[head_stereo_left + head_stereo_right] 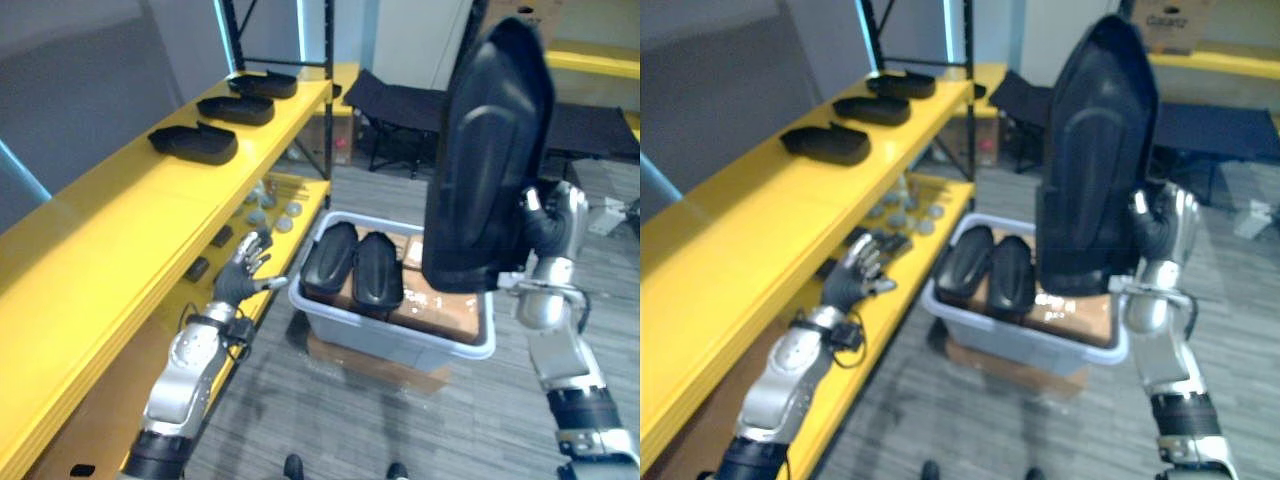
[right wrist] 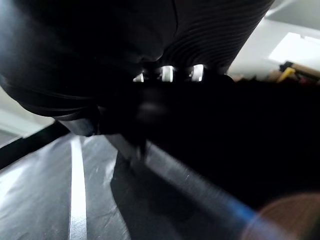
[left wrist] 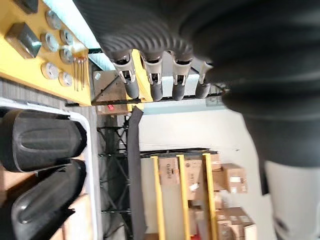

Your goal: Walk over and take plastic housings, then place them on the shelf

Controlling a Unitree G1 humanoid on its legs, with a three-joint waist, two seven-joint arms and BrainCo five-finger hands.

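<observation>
The raised housing (image 1: 487,150) in the right hand (image 1: 556,222) is black, as are the three shelf housings (image 1: 195,143) and the two bin housings (image 1: 352,265), which lie on brown cardboard (image 1: 440,312) in a pale grey bin (image 1: 400,345). The shelf (image 1: 120,230) is bright yellow with black uprights (image 1: 328,40), and the floor (image 1: 330,420) is grey with a streaked wood-grain pattern. The right hand and the left hand (image 1: 243,272) are silver with dark fingertips and dark ribbed covers.
</observation>
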